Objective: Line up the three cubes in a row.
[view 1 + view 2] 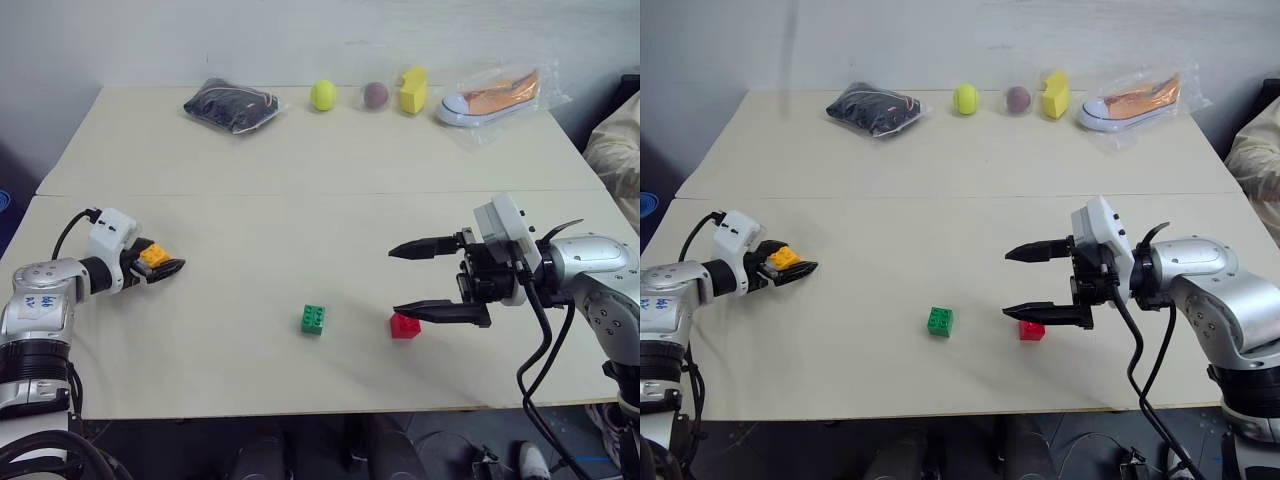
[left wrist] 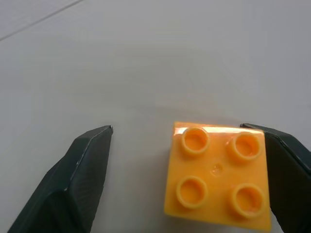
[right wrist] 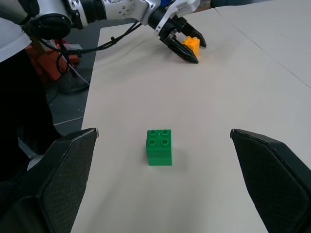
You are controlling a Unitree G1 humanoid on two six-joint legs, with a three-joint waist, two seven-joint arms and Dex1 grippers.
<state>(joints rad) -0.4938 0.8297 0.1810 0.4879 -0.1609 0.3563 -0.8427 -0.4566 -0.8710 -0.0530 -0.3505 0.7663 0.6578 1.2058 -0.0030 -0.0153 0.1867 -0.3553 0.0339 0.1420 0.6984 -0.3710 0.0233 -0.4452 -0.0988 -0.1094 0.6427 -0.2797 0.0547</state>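
The orange-yellow cube is sitting between the left gripper's two black fingers, pressed against one finger while a clear gap is separating it from the other, so the jaws are standing partly apart around it, not clamped; whether it is resting on the table or lifted I cannot tell. Its four round studs are facing up, glossy plastic, and its near edge is just inside the left wrist view. The green cube is lying on the table well apart from that gripper, in line with the wide gap of the right gripper, which is holding nothing, jaws spread wide. The red cube is sitting just beside the right gripper's lower finger, which is partly hiding it.

The table is showing a pale, matte beige top in two panels meeting at a seam. Along its far edge, well beyond both jaws, a dark bundle in clear wrap, a yellow-green ball, a maroon ball, a yellow foam block and a bagged white-and-orange shoe are lying before a plain grey wall.
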